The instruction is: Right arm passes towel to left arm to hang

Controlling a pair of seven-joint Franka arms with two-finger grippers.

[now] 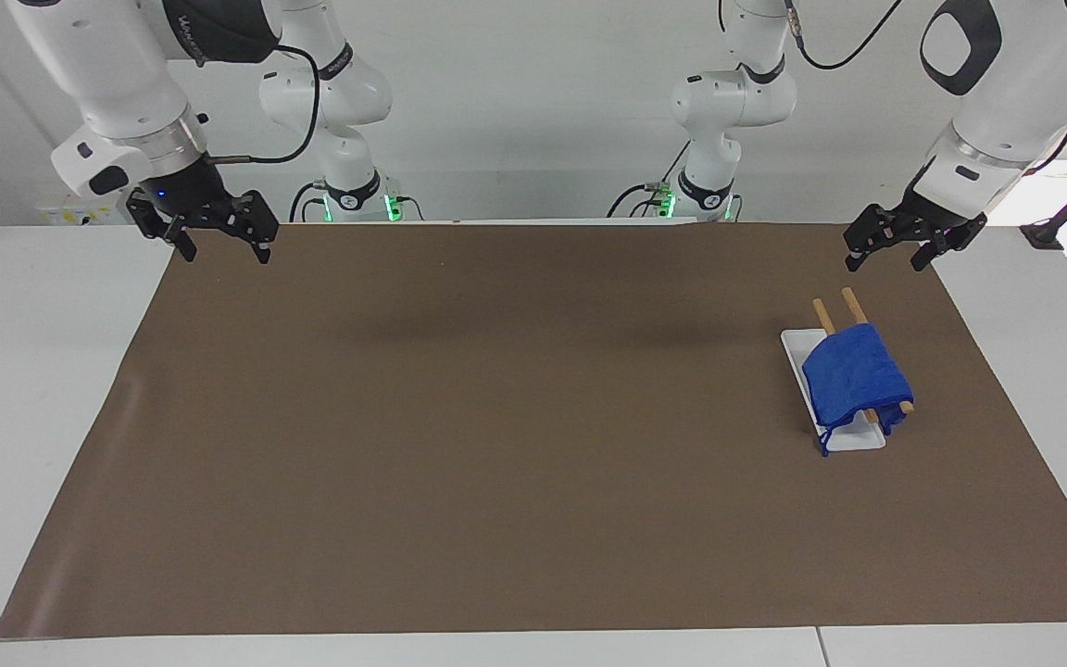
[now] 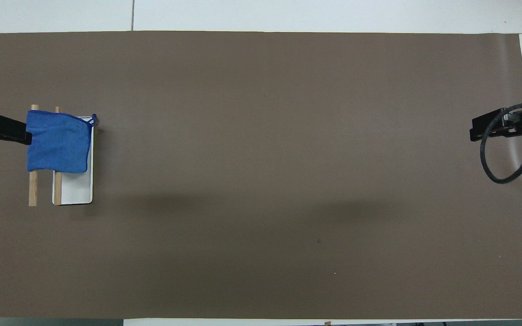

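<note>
The royal-blue towel (image 1: 853, 375) hangs folded over two wooden rods (image 1: 853, 304) of a small rack with a white base (image 1: 853, 437), at the left arm's end of the table. It also shows in the overhead view (image 2: 57, 142), draped across both rods (image 2: 33, 190). My left gripper (image 1: 885, 255) is open and empty, raised over the mat beside the rack and apart from the towel; it also shows in the overhead view (image 2: 12, 130). My right gripper (image 1: 225, 245) is open and empty, with a blue light, and waits over the mat's edge at the right arm's end (image 2: 483, 129).
A brown mat (image 1: 496, 417) covers most of the white table. A black cable (image 2: 499, 176) loops down from the right wrist. The two arm bases (image 1: 357, 199) stand at the table's edge nearest the robots.
</note>
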